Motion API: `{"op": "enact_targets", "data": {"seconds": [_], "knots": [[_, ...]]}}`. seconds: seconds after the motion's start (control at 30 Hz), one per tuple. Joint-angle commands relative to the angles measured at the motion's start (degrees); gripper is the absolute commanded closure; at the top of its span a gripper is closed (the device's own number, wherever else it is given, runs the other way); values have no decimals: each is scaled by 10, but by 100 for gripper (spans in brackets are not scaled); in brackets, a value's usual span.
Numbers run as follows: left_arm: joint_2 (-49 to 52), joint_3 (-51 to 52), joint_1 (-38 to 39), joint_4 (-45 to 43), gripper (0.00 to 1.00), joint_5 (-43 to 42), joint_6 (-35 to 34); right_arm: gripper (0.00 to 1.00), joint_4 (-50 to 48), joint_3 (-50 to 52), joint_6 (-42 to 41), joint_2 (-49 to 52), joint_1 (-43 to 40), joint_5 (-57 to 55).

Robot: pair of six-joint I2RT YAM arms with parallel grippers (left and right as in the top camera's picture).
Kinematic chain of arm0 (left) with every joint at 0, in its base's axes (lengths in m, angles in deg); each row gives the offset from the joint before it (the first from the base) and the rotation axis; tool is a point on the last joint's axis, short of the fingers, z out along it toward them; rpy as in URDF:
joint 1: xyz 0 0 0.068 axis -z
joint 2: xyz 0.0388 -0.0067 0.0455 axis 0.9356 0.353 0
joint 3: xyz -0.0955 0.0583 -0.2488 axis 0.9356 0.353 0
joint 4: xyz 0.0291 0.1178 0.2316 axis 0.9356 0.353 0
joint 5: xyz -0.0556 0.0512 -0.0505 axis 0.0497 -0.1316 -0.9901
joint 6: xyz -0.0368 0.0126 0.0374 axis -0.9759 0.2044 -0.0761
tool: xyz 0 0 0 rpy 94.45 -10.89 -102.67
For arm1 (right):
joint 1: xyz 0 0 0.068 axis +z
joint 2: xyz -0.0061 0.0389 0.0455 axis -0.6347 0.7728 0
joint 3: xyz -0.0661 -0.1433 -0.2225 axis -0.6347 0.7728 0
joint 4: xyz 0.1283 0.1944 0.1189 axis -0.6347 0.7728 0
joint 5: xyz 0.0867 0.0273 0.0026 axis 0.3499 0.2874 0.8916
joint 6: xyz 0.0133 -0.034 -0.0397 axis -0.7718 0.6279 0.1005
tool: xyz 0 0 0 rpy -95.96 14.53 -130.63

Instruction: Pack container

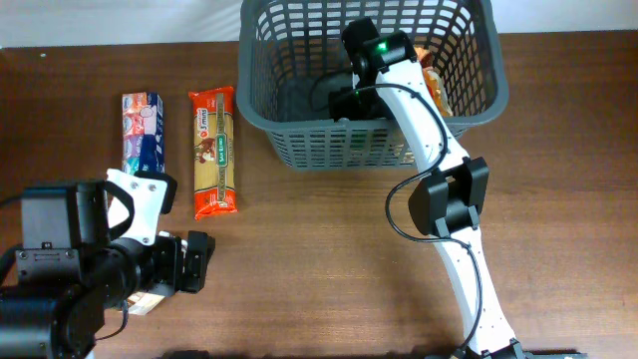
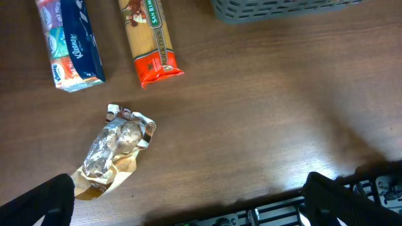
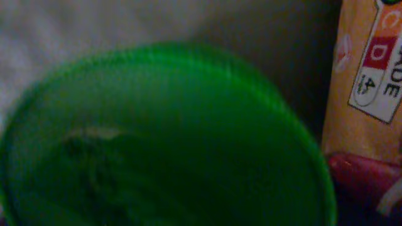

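Note:
The dark grey lattice basket (image 1: 339, 145) stands at the back of the table; its bottom edge shows in the left wrist view (image 2: 282, 7). My right gripper (image 1: 349, 100) reaches down inside it, and its fingers are hidden. The right wrist view is filled by a green jar lid (image 3: 163, 138), very close, next to an orange packet (image 3: 364, 94) that also shows in the overhead view (image 1: 433, 85). My left gripper (image 2: 188, 188) is open and empty, high over the table at the front left (image 1: 189, 261).
On the table left of the basket lie a Kleenex tissue pack (image 1: 143, 130) (image 2: 69, 44) and a red-ended pasta packet (image 1: 214, 150) (image 2: 151, 41). A crumpled foil-and-paper packet (image 2: 116, 147) lies below my left gripper's left finger, partly under the arm (image 1: 150, 302).

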Motion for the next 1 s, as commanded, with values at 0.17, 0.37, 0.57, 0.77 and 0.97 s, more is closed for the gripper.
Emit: {"op": "enact_targets", "data": {"seconds": [0.17, 0.37, 0.57, 0.77, 0.97], "knots": [[1, -9, -3, 1, 1, 4, -3, 1, 28, -98, 0, -20, -23, -3], [1, -9, -3, 1, 1, 4, -3, 1, 41, -221, 0, -93, -37, 38], [1, -9, -3, 1, 1, 4, -3, 1, 13, -220, -1, -290, -80, 40], [1, -9, -3, 1, 1, 4, -3, 1, 72, -220, -75, -406, -192, -59], [1, -9, -3, 11, 1, 17, -3, 1, 113, -209, -66, -460, -365, -27]]}}
